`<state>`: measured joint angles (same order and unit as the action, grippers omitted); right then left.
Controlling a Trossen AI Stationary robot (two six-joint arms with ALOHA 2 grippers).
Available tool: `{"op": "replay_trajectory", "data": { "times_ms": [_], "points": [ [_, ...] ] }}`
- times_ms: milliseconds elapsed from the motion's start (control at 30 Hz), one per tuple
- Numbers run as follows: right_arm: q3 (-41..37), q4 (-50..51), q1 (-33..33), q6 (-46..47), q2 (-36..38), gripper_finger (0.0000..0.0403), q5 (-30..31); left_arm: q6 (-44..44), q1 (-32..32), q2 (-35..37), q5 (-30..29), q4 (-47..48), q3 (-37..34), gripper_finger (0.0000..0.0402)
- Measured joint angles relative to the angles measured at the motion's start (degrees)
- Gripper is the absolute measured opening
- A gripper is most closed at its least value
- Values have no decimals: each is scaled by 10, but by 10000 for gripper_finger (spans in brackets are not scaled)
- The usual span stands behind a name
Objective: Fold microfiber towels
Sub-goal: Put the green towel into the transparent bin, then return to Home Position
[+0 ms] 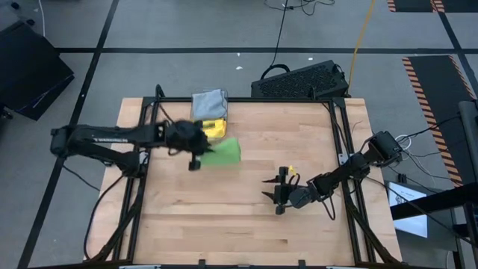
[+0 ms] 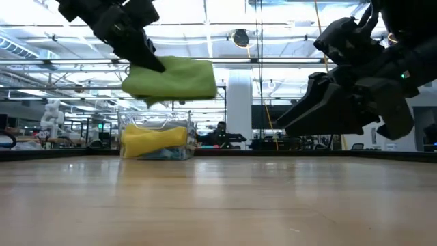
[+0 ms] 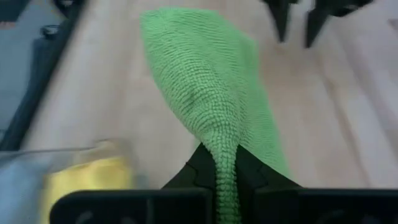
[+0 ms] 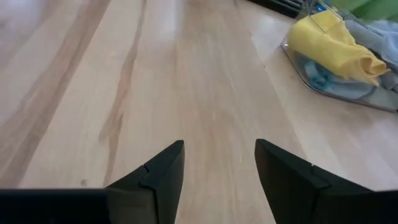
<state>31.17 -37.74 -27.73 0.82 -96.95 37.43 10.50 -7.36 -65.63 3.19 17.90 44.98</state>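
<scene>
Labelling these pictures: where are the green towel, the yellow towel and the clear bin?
green towel (image 1: 223, 152), high view, its middle
yellow towel (image 2: 154, 139), low view, its front
clear bin (image 4: 297, 62), right wrist view, its near wall

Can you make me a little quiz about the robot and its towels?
1. True or false: the left tool is pinched shut on the bright green towel.
2. Is the green towel lying on the table or lifted above it?
3. What colour is the towel on top in the clear bin: A red, B yellow, C black?

Key:
1. True; its fingers squeeze a bunched edge of the towel.
2. Lifted; the low view shows it hanging in the air.
3. B, yellow. The right tool waits open over bare wood.
</scene>
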Motion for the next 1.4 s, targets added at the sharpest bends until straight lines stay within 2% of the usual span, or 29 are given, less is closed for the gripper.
{"op": "replay_trajectory", "data": {
  "times_ms": [200, 367, 533, 733, 900, 967, 1100, 1200, 1400],
  "points": [
    [-1, -9, 0, 2, 0, 187, 0, 73, -139, 16, 54, 107, 59, 13],
    [-1, -11, -1, 13, 0, 187, -1, 147, -240, -15, 91, 213, 122, 13],
    [-1, -13, -1, 12, 0, 187, -1, 190, -324, -69, 182, 262, 159, 13],
    [-1, -15, -1, -16, 0, 187, -1, 222, -371, -163, 223, 263, 168, 13],
    [-1, -15, -1, -24, 0, 187, -1, 235, -388, -228, 223, 275, 168, 15],
    [-1, -15, -1, -30, 0, 187, -1, 235, -387, -250, 205, 273, 168, 28],
    [-1, -15, 0, -36, 0, 187, 0, 195, -382, -277, 133, 271, 168, 81],
    [-1, -15, 0, -38, 0, 187, 0, 182, -375, -280, 113, 270, 168, 130],
    [-1, -15, 3, -58, 0, 187, 0, 143, -350, -244, 59, 262, 178, 212]
  ]
}}
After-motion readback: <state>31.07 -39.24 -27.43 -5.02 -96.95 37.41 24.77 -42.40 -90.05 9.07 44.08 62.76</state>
